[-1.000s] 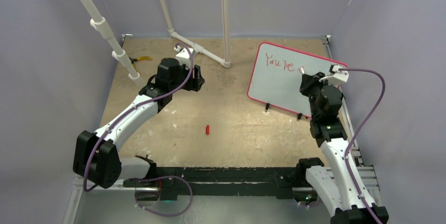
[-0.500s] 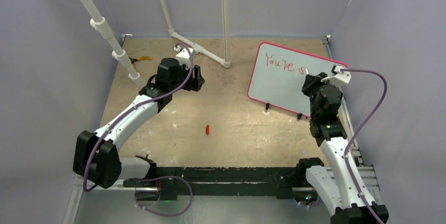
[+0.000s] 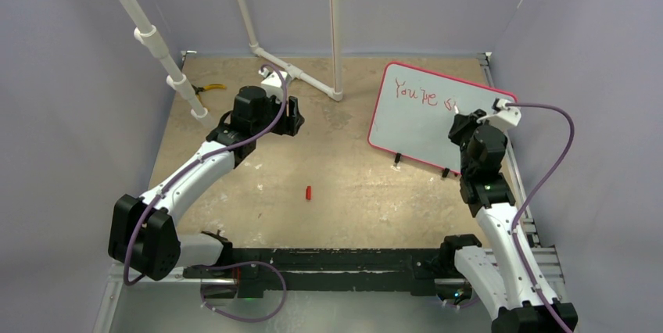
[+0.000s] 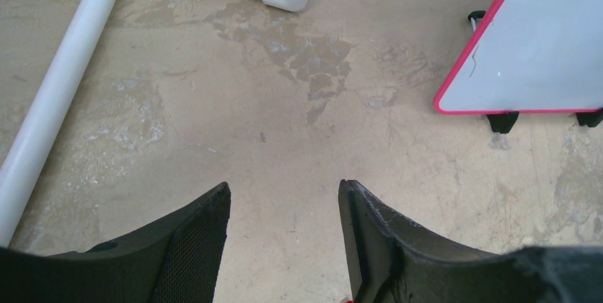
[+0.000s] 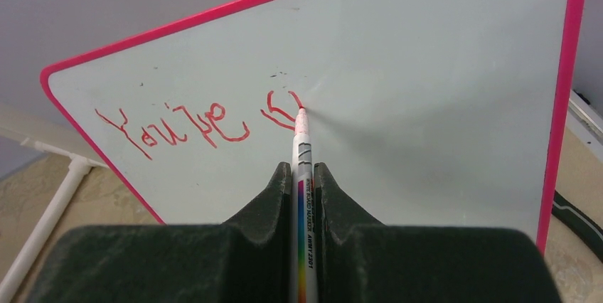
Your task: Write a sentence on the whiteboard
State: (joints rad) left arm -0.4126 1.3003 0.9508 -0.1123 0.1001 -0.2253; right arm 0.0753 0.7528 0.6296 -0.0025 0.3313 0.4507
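The whiteboard with its pink frame stands tilted at the back right of the table; its corner also shows in the left wrist view. The sentence reads "You're" in red, with a curved stroke begun after it. My right gripper is shut on a white marker, whose red tip touches the board at that stroke. My left gripper hangs open over bare table to the left of the board, with nothing between its fingers.
A small red cap lies mid-table. White PVC pipes run across the back, and a taller one leans at the back left. Yellow-handled pliers lie at the back left. Grey walls enclose the table.
A new red curved stroke has appeared after "You're", and my right gripper has shifted slightly along the board with the marker. The left arm has not moved.
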